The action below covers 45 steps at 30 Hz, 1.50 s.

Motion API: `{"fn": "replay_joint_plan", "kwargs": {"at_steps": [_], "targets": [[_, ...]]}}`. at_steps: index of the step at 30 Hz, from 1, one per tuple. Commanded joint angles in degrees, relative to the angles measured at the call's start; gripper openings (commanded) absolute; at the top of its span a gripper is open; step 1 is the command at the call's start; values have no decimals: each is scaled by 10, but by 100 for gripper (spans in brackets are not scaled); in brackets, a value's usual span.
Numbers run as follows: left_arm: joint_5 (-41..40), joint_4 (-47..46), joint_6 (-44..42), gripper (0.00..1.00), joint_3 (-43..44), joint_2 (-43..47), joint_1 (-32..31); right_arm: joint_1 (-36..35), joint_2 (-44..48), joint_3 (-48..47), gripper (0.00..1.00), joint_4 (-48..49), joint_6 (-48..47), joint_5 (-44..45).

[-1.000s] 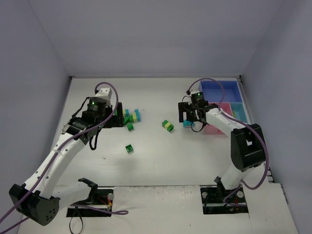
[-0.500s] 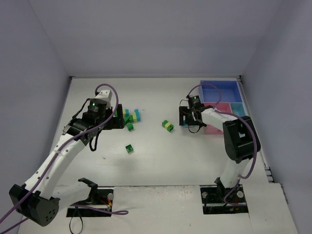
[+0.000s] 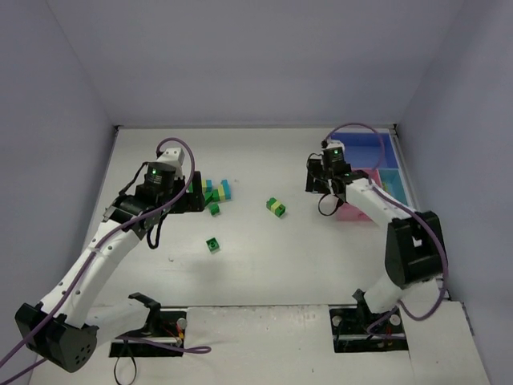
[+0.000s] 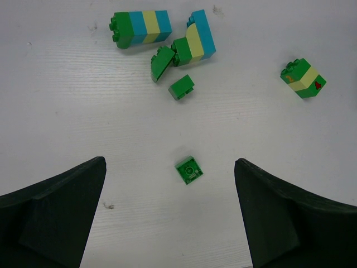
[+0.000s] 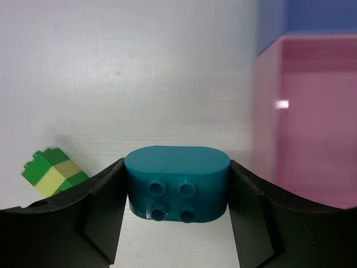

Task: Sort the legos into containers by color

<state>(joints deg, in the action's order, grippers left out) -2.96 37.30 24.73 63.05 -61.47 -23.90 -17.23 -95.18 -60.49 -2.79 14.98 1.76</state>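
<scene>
Just left of the pink tray point(image 5: 312, 123) and blue tray point(image 5: 312, 17), our right gripper point(image 5: 177, 192) clamps a teal brick point(image 5: 177, 167); our left gripper point(image 4: 169, 163) gapes wide, holding nothing.

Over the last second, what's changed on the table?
The right gripper, shut on a teal brick, carried it farther back and right, toward the blue tray. The left gripper, open, and the loose bricks by it have not moved.

pink tray point(image 5: 304, 117): cropped right | green-yellow stack point(image 5: 53, 170): seemingly partly hidden
</scene>
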Motion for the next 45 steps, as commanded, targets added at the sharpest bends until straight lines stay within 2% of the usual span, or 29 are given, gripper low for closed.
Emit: {"fn": "replay_joint_plan", "kwargs": {"at_steps": [1, 8, 11, 14, 15, 17, 18, 21, 23, 27, 30, 31, 34, 35, 41, 45], "targets": [[1, -15, 1, 91, 22, 7, -2, 39, 99, -22, 12, 2, 5, 59], [4, -12, -2, 91, 30, 6, -2, 123, 112, -12, 18, -28, 28, 89], [5, -9, -2, 91, 31, 7, -3, 143, 105, 1, 25, -33, 53, 91], [2, -4, -6, 91, 32, 9, -2, 154, 96, 13, 38, -33, 72, 101], [1, -2, -7, 91, 33, 10, -2, 160, 92, 14, 47, -33, 74, 101], [-3, 0, -8, 91, 32, 14, -2, 164, 85, 11, 59, -34, 72, 100], [-4, 1, -9, 91, 32, 14, -2, 164, 84, 8, 71, -34, 69, 98], [-5, 6, -10, 91, 38, 16, -2, 163, 89, -3, 87, -34, 58, 87], [-6, 10, -10, 91, 43, 20, -3, 158, 95, -13, 92, -35, 42, 78], [-14, 15, -14, 91, 51, 28, -2, 117, 121, -25, 97, -35, -1, 50], [-23, 22, -20, 91, 58, 36, -3, 41, 128, -46, 97, -32, -48, 14], [-31, 26, -22, 91, 61, 39, -2, -4, 131, -51, 97, -28, -54, -11], [-48, 39, -29, 91, 68, 49, -2, -73, 123, -67, 97, -18, -60, -68], [-51, 43, -30, 91, 74, 53, -2, -122, 118, -72, 97, -14, -62, -74], [-61, 60, -27, 91, 83, 81, -2, -296, 27, -122, 96, 7, -37, -46], [-67, 74, -21, 91, 81, 94, -2, -369, -61, -159, 93, 16, 2, -1]]}}
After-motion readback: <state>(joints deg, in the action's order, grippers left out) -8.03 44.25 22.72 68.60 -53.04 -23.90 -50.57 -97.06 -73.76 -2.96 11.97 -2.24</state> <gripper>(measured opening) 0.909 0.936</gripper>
